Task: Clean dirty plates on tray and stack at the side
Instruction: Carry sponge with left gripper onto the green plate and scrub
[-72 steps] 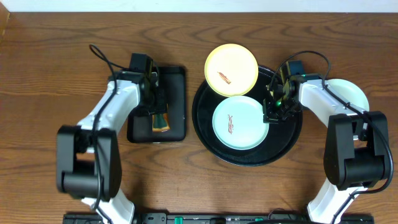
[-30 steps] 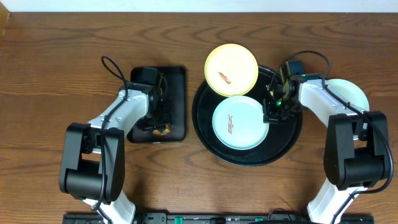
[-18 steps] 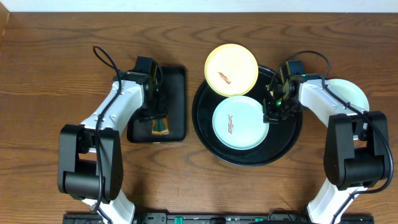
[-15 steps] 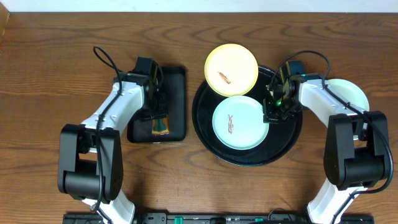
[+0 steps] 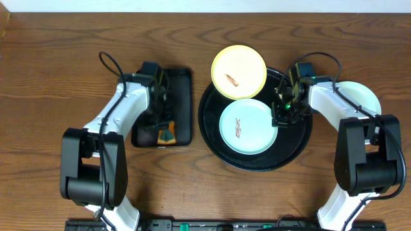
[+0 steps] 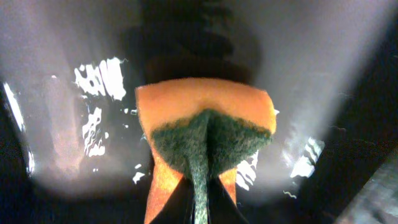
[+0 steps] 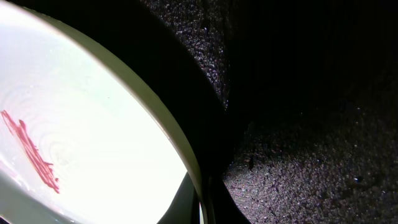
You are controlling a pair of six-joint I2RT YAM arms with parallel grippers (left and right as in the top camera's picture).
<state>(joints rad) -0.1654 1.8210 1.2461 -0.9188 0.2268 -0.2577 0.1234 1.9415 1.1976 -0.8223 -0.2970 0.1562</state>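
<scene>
Plates (image 5: 257, 138) have not moved, so none of the change is on their side. The yellow plate (image 5: 239, 72) overhangs the far rim of the round tray (image 5: 295, 144), and the blue plate (image 5: 248, 126) lies flat inside it. Both still carry their reddish smear. A third pale plate (image 5: 358, 95) sits out on the desk (image 5: 51, 77) at your right, half hidden by the arm. Your right tool (image 5: 280, 117) has stayed put at the blue plate's right edge. The wrist view shows the rim running in between its fingers, so it looks pinched on that rim. What has changed is on your left: the left tool (image 5: 164, 125) has been shifting back and forth over the small rectangular tray (image 5: 183, 90). It is now clamped on the sponge (image 6: 205, 134), which is squeezed so the green scrub face bulges up between the fingers. Read that as the sponge being readied, not as any wiping done. No plate has been cleaned in this stretch, and your next concern is carrying the sponge across to the held blue plate without loosening that rim grip.
</scene>
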